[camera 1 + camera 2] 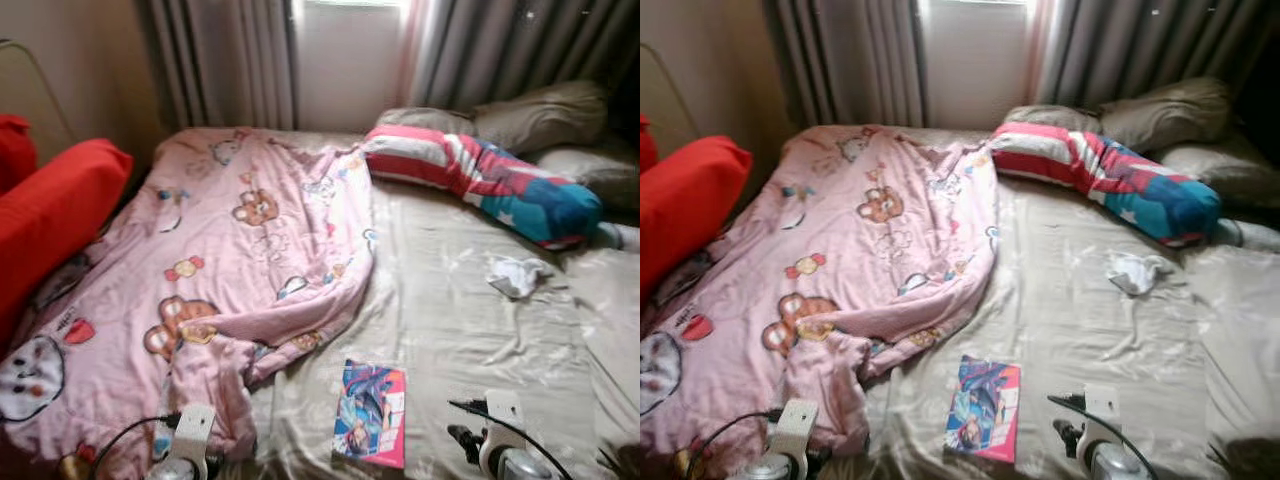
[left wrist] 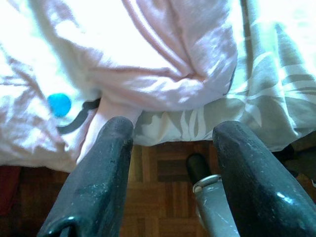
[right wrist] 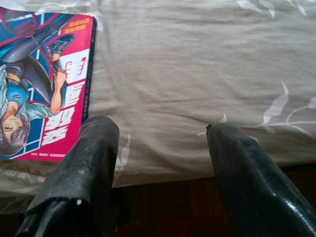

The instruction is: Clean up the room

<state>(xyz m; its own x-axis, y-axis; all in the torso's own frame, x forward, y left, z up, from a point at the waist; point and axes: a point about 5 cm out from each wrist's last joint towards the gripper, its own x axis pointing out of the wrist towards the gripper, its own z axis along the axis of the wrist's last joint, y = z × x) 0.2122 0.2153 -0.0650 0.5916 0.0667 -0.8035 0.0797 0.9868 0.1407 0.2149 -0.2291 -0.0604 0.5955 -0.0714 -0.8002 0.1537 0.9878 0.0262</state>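
Note:
A pink cartoon-print blanket (image 1: 230, 260) lies crumpled over the left half of the bed. A colourful comic book (image 1: 371, 413) lies flat near the bed's front edge, and a crumpled white cloth (image 1: 518, 275) sits on the sheet to the right. My left gripper (image 2: 170, 136) is open, held low over the blanket's hanging corner (image 2: 148, 64) at the bed's front edge. My right gripper (image 3: 160, 131) is open above the beige sheet (image 3: 197, 74), just right of the comic book (image 3: 44, 79). Both wrists show at the bottom of the eye views, the left (image 1: 190, 440) and the right (image 1: 495, 440).
A striped red, white and blue bolster (image 1: 480, 180) and beige pillows (image 1: 545, 115) lie at the head of the bed under grey curtains (image 1: 220, 60). A red cushion (image 1: 50, 215) sits at the left. Wooden floor (image 2: 158, 182) shows below the bed edge.

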